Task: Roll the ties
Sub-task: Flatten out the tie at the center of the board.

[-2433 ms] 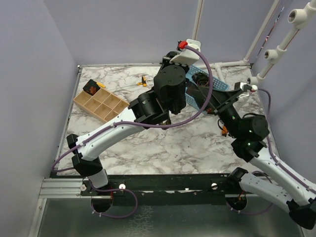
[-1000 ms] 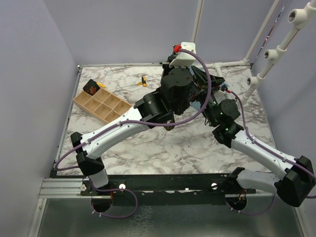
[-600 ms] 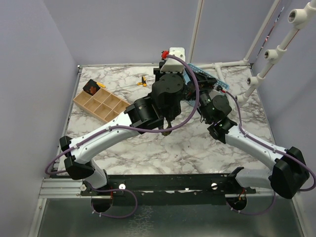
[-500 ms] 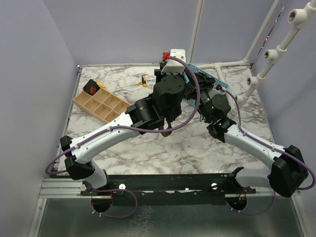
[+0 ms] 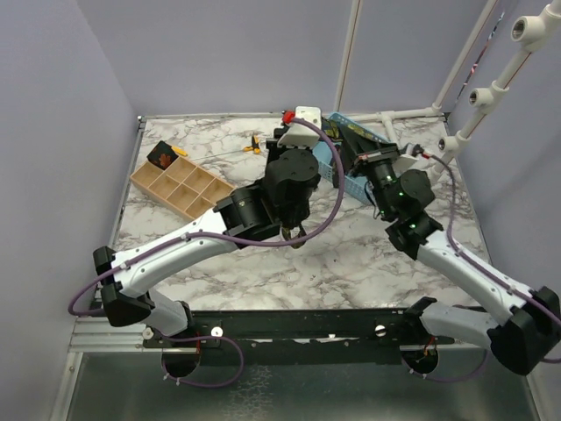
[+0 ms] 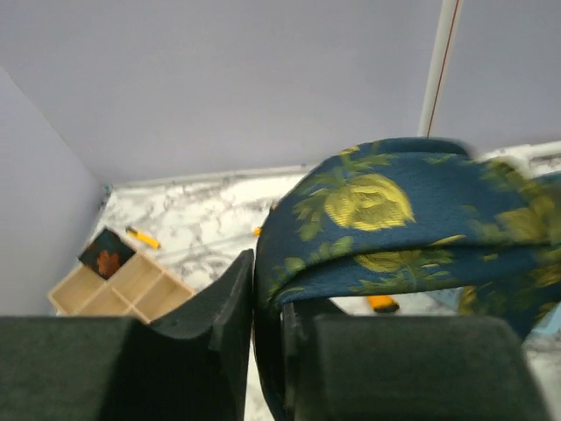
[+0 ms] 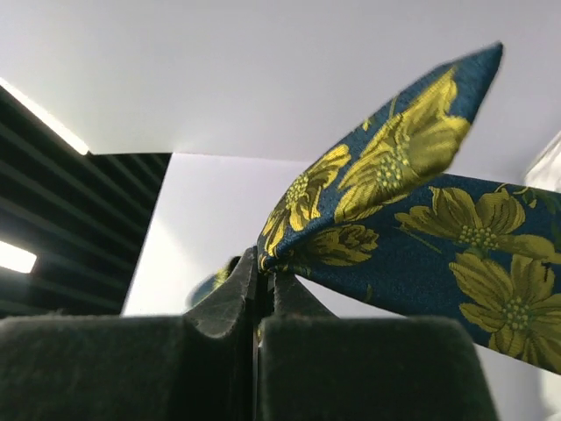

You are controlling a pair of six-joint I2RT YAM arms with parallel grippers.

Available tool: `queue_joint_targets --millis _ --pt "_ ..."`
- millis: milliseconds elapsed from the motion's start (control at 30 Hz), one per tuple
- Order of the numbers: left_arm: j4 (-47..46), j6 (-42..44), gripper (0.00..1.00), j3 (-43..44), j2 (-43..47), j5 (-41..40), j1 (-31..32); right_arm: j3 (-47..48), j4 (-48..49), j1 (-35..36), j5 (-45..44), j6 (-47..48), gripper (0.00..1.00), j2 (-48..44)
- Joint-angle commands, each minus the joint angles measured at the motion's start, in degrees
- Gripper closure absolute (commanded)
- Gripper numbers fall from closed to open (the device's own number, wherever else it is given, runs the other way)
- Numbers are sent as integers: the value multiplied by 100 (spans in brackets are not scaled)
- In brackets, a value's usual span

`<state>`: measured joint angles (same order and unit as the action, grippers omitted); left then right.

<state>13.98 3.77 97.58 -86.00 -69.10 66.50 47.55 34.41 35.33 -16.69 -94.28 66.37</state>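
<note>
Ties: dark coil with a red-orange mark [image 5: 161,157] lying in the far-left compartment of the wooden tray [image 5: 200,187], well apart from the arms. Navy floral tie [image 6: 377,219] held up between both arms, mostly hidden from above. Left gripper [image 6: 263,303] clamped tight on a fold, cloth arching away rightward. Right gripper [image 7: 261,279] likewise pinched closed on the fabric, close to its pointed end. Step in hand, seemingly: securing both grips before rolling. Next: draw the arms apart and bring the tie down toward the table front, keeping the strip flat and taut.
</note>
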Motion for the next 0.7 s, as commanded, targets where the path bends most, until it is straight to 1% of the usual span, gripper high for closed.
queue_joint_targets --millis 0,33,67,100,133,167,200,233,333,433,533,600,633,667 --pt "-14 123 75 -1080 878 50 21 264 -1671 -201 -265 2945 100 -1284" --pt "-41 169 73 -1445 1085 312 21 369 -2109 -201 -280 3700 100 -1526" --pt "-77 202 66 -1803 1270 605 20 479 -2609 -202 -291 4347 100 -1761" --pt "-93 241 52 -2167 1442 976 21 544 -3048 -202 -342 4853 100 -1959" --pt "-123 262 30 -2501 1600 1307 25 573 -3563 -202 -401 5281 100 -2181" --pt "-146 204 14 -2801 1734 1520 27 552 -3971 -202 -455 5625 100 -2399" --pt "-160 88 3 -3101 1868 1579 29 483 -4292 -202 -496 5851 100 -2599" --pt "-204 -12 1 -3378 1995 1584 30 368 -4616 -202 -535 5961 100 -2822" --pt "-267 -331 1 -4084 2450 1714 29 -115 -5276 -202 -457 5978 100 -3455" --pt "-249 -775 1 -4565 3006 1786 29 -625 -5301 -202 71 6063 100 -3969" --pt "-253 -1073 1 -4907 3777 2049 30 -831 -4937 -200 862 6128 100 -4031" --pt "-290 -989 1 -5065 4313 2746 29 -784 -4580 -201 1267 6099 100 -3813" --pt "-252 -876 1 -5107 4525 3285 30 -722 -4356 -202 1456 6092 100 -3649" --pt "-114 -744 1 -5119 4685 4054 24 -644 -4124 -201 1610 6044 100 -3448"
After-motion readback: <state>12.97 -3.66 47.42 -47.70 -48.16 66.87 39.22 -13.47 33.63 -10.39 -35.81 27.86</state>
